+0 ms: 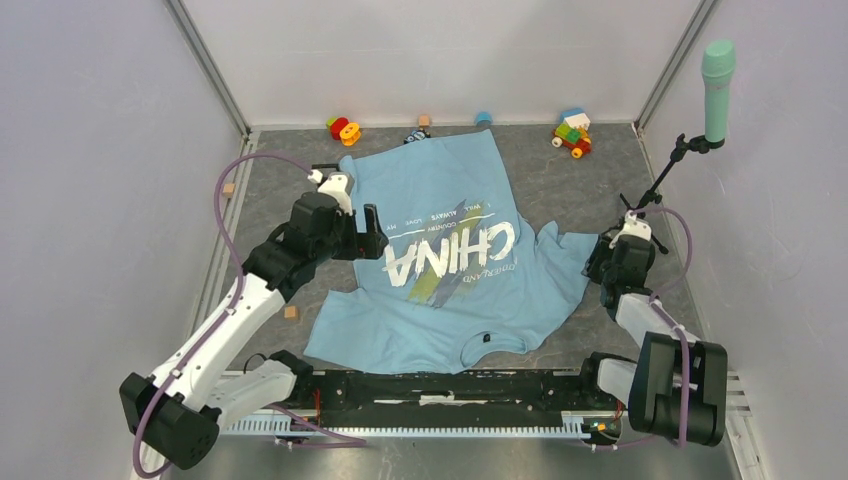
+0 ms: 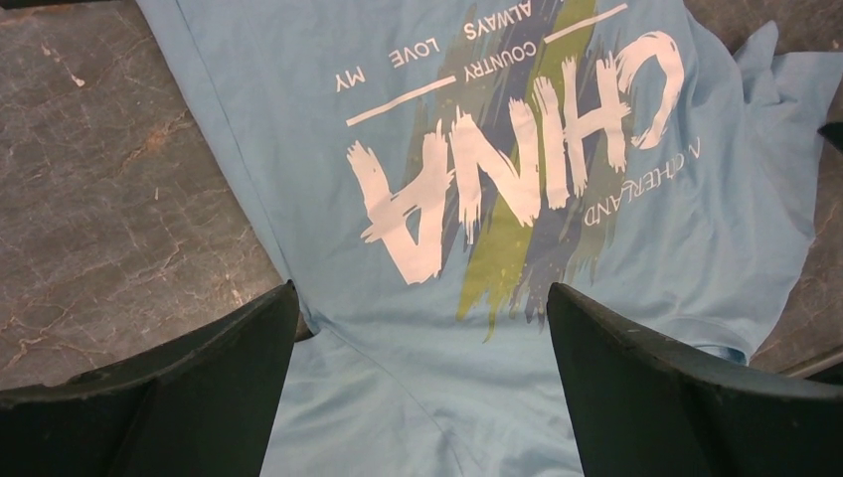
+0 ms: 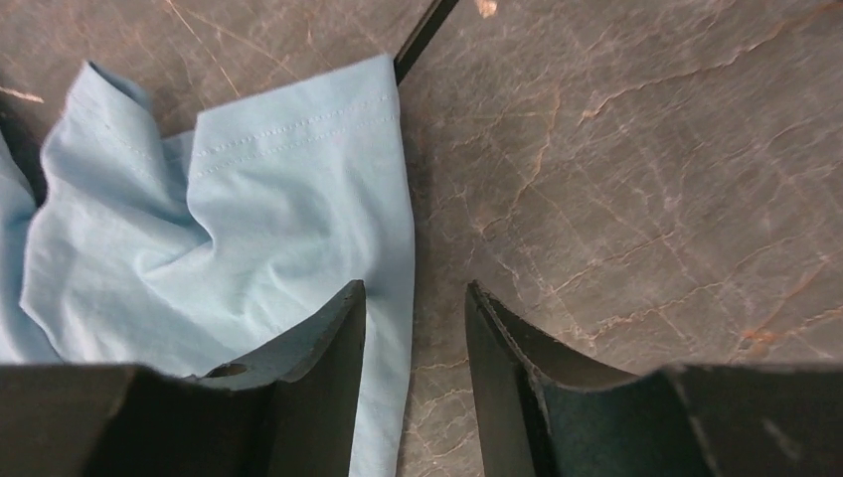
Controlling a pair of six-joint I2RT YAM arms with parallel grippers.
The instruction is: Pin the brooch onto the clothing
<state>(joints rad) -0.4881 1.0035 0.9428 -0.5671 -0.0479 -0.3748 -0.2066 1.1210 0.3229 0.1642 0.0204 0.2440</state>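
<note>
The light blue T-shirt (image 1: pixel 440 250) with white "CHINA" print lies spread on the table, its collar towards the near edge. A tiny dark neck label shows inside the collar; it is too small to show detail. My left gripper (image 1: pixel 362 238) is open and empty above the shirt's left edge; in the left wrist view the gripper (image 2: pixel 422 298) hangs over the print (image 2: pixel 517 169). My right gripper (image 1: pixel 600 268) is partly open and closing at the right sleeve; in the right wrist view the gripper (image 3: pixel 416 290) straddles the sleeve hem (image 3: pixel 298 149).
Toy blocks stand along the back wall: a red and yellow one (image 1: pixel 344 129) and a coloured car (image 1: pixel 572 132). Small wooden cubes (image 1: pixel 229 188) (image 1: pixel 291 312) lie left of the shirt. A teal microphone (image 1: pixel 716 78) on a stand rises at the right.
</note>
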